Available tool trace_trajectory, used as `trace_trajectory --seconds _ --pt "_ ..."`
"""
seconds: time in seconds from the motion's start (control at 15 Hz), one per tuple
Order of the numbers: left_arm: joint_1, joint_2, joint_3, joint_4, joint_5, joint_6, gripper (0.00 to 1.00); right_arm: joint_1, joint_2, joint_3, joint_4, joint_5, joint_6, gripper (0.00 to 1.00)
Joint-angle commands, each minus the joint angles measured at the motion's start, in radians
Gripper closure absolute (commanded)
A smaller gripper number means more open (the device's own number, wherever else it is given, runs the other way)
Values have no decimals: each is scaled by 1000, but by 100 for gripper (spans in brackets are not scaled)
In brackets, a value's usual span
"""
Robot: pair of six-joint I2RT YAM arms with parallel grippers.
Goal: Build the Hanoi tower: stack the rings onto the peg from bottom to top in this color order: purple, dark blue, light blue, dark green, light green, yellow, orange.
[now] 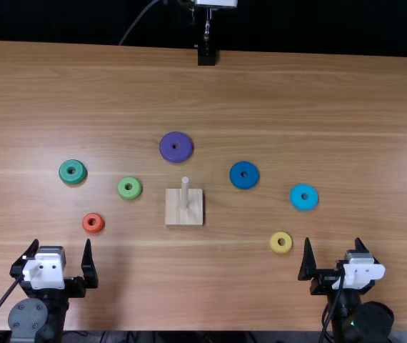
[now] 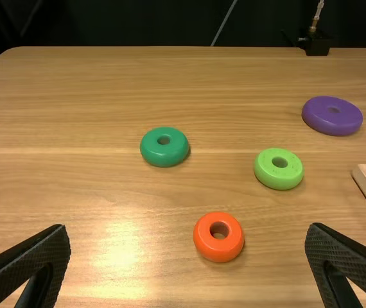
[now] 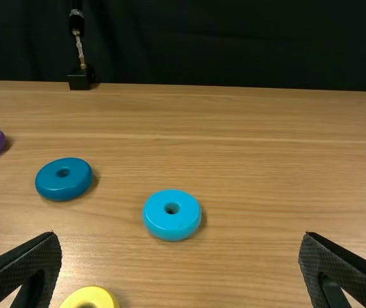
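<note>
Left claw (image 1: 61,241): released, spread wide; nothing gripped.
Right claw (image 1: 333,239): likewise released.
Purple ring (image 1: 176,137): seen well ahead of the left claw, to its right, beyond the peg (image 1: 185,193). First pick, as judged; the upright peg could be clipped if a low, straight approach were made.
Base (image 1: 175,212): set between the claws, ahead of both. It could be dragged or tipped if the peg were pushed sideways by a ring released off-centre.
Dark blue ring (image 1: 238,174): noted ahead and left of the right claw. Order could be spoiled if it were confused with the light blue ring (image 1: 296,196), found nearer ahead of that claw.
Yellow ring (image 1: 275,243): lies just left of the right claw; could be knocked by a low leftward sweep.
Orange ring (image 2: 203,240): placed close ahead of the left claw, in the way of low reaches to the light green ring (image 2: 266,173) and dark green ring (image 2: 149,149).
Arms: could be collided if both were brought to the peg together.
Surface (image 1: 260,93): all seven rings laid apart on it; black stand (image 1: 206,56) at the far edge, judged no obstacle.
</note>
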Motion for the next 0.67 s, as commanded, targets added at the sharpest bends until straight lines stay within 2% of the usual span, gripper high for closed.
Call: trace_trajectory --seconds 0.0,0.33,0.47,0.53,0.6 --pt "7 -11 -107 -82 -7 2 0 -10 -13 -68 -75 -12 2 0" --pt "7 -11 -107 -82 -7 0 0 -10 -13 -68 -75 -12 2 0" --pt "7 -11 -107 -71 10 9 0 -10 -13 -68 -75 -12 2 0" --pt "7 -11 -107 -60 30 9 0 -10 -13 -68 -75 -12 2 0" --pt "8 -11 -99 -47 69 13 0 -10 -13 -68 -75 -12 2 0"
